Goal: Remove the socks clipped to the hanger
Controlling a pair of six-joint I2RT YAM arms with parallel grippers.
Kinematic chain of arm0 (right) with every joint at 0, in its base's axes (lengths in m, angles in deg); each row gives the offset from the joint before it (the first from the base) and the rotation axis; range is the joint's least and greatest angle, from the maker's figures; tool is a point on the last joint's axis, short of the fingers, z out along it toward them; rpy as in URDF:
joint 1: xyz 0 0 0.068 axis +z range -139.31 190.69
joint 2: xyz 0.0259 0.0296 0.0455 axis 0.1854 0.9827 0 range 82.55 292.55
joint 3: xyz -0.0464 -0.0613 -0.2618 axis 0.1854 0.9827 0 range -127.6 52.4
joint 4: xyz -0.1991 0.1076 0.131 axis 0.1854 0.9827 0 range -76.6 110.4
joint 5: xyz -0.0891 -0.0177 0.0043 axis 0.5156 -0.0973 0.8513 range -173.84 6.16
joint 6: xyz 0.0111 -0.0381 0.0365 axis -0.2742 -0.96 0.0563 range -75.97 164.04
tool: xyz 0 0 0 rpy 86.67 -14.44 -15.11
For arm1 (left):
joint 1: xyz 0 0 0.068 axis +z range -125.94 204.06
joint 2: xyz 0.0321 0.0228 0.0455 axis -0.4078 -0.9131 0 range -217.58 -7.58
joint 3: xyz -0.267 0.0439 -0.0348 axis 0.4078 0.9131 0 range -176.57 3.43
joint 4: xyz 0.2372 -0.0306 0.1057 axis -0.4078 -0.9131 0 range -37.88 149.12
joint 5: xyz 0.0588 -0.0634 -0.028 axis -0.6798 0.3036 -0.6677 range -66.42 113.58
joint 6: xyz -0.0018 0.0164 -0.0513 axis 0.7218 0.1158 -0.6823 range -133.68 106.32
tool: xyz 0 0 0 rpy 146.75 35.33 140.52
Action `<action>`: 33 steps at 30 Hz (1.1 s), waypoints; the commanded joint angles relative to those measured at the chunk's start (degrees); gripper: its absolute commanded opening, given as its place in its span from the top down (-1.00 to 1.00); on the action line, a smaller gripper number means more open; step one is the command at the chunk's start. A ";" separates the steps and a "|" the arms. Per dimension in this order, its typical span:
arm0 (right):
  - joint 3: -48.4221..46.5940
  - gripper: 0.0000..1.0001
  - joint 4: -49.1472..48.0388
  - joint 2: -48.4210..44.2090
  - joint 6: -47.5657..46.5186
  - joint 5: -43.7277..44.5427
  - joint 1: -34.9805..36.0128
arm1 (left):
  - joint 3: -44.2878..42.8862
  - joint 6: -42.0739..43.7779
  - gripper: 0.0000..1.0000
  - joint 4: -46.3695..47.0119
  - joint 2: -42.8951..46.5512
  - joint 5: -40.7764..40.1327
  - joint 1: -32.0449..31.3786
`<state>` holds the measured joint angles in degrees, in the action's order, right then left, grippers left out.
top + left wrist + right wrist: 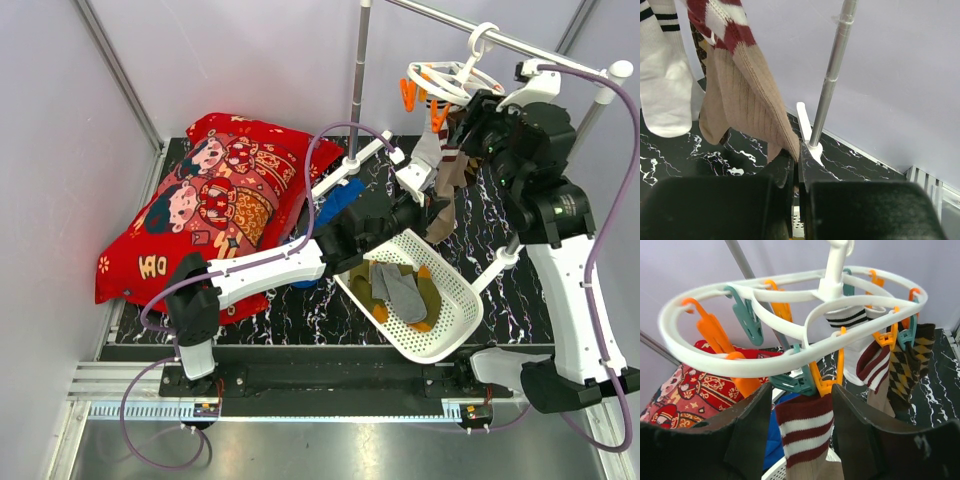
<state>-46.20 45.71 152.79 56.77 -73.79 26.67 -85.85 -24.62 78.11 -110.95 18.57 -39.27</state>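
— Where is the hanger?
— The white ring hanger (455, 80) hangs by its hook from the metal rail (440, 15), over the far right of the counter (300, 318). Several socks are clipped under it by orange and teal pegs
— Which socks are on it?
— From the right wrist I see a white sock (855, 345) with black bands, a dark checked sock (912, 360) and a maroon-and-white striped sock (802, 432) with a tan foot
— What about the right end effector?
— The right end effector (802, 407) is about half open just under the ring, one finger on either side of the striped sock, and neither seems to press it
— And the left?
— The left end effector (796, 161) is clamped tight on the toe of a tan sock (747, 100), which slants up to a red-and-white cuff. I cannot tell whether that is the same sock the right one brackets
— Any socks off the hanger?
— A grey sock (402, 290) and an olive sock (425, 305) with orange toes lie in the white basket (468, 300) on the counter below the hanger. A red pillow (210, 200) lies well to the left
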 commanded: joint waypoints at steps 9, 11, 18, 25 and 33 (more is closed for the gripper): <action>-13.19 -0.25 15.05 3.24 -0.78 3.40 -0.08 | -1.43 1.01 1.00 3.69 1.15 -2.72 -0.21; -13.19 -0.24 15.32 2.98 -1.04 4.46 -0.95 | -1.08 1.01 1.00 3.78 1.59 -2.72 -0.13; -12.31 -0.24 16.38 2.45 -0.25 -2.38 -7.81 | -1.69 1.01 1.00 3.52 1.33 -2.54 -0.21; -9.77 -0.22 13.39 2.01 -0.16 -5.03 -9.22 | -1.25 0.92 1.00 3.69 1.68 -2.54 -0.21; -3.61 -0.23 3.37 1.39 -0.52 -7.85 -9.40 | -1.52 1.01 1.00 3.78 1.86 -2.19 -0.21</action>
<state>-51.45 56.36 155.17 56.79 -79.45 17.63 -85.85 -24.41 78.11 -110.95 17.30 -39.27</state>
